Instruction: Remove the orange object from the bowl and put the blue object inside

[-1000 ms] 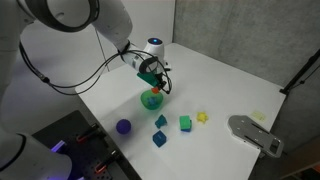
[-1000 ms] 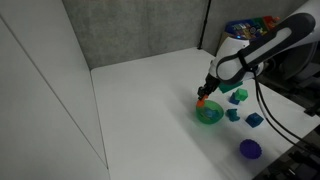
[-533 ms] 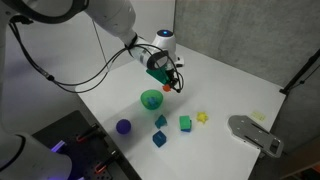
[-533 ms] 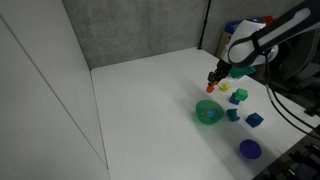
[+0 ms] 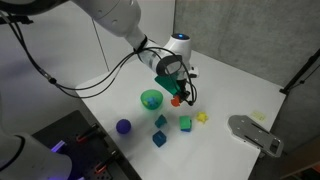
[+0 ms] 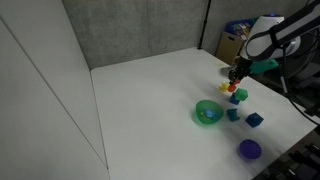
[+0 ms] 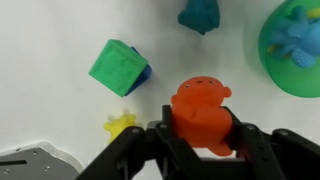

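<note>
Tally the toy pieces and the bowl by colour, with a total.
Orange: 1, orange toy figure
Green: 2, bowl, cube
Teal: 2, teal blocks
Yellow: 1, yellow piece
Blue-purple: 2, ball, block
Total: 8
Bluish shape inside the bowl: unclear, not counted.

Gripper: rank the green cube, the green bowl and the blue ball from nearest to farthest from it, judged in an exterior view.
In an exterior view, from the gripper, shut on the orange object:
1. green cube: right beneath it in the picture.
2. green bowl: off to the side, toward the table's middle.
3. blue ball: far off, by the near edge.
</note>
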You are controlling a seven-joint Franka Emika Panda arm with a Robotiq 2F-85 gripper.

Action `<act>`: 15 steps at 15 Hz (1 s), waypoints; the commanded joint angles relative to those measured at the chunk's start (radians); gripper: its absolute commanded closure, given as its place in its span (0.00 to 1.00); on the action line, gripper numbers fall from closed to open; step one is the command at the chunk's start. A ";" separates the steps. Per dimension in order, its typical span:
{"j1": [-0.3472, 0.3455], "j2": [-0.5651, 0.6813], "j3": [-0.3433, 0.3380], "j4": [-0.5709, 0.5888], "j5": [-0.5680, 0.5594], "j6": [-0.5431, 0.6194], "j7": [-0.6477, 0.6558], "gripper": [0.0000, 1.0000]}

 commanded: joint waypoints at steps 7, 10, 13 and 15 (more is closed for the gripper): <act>-0.005 -0.064 -0.055 -0.073 -0.093 -0.092 -0.012 0.00; -0.008 -0.087 -0.046 -0.087 -0.086 -0.112 -0.024 0.00; -0.011 -0.121 -0.029 -0.113 -0.072 -0.156 -0.048 0.00; -0.016 -0.153 -0.010 -0.144 -0.053 -0.190 -0.072 0.00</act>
